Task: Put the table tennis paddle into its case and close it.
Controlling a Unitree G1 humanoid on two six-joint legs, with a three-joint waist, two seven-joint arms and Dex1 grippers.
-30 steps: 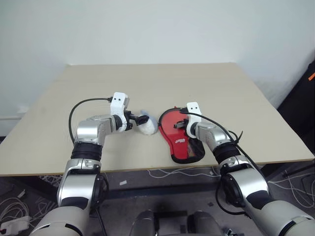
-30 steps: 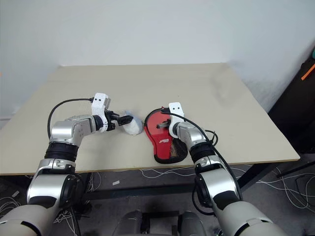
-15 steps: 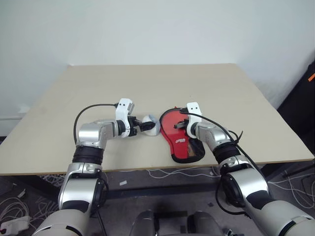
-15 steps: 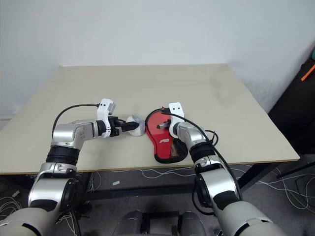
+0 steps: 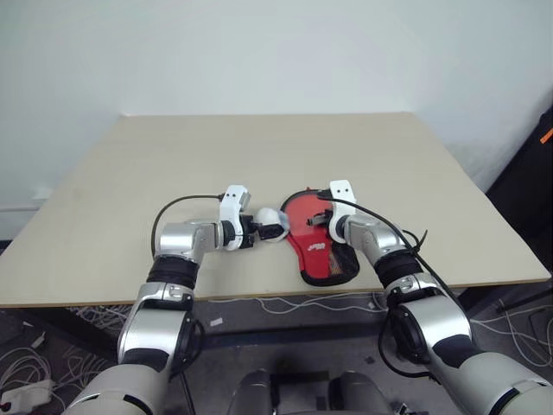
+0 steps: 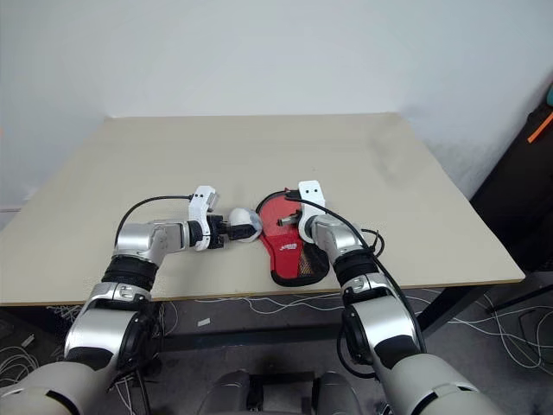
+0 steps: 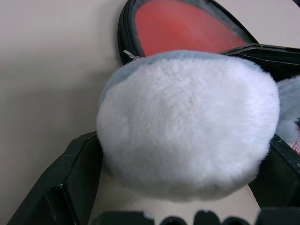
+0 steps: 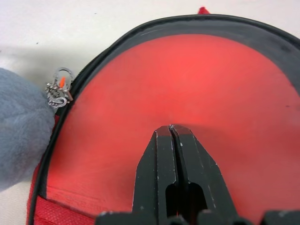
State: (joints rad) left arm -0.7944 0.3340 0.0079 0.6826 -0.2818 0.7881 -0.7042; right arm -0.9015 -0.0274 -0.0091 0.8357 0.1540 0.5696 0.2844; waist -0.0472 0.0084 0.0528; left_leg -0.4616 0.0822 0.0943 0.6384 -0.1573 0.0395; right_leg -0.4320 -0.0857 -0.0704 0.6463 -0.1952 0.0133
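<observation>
Paddle-shaped red fabric case (image 5: 324, 246) with a clear plastic side and a black zip rim lies flat on the pale wooden table (image 5: 276, 156), near its front edge. Through the clear side shows the red rubber face of the table tennis paddle (image 8: 187, 89), inside the case; its handle I cannot make out. A small metal zip pull (image 8: 58, 91) hangs at the rim on the round head's left side.

The right gripper (image 8: 171, 129) rests its tip on the clear side over the red face, its two black fingers pressed together with nothing between them; the arm reaches in from the right, angled down and leftward.

The left gripper (image 6: 240, 230) points right and downward, fingers spread wide around a grey-white fluffy soft ball (image 7: 187, 122), which sits just beside the case's head, touching or nearly touching its rim.
</observation>
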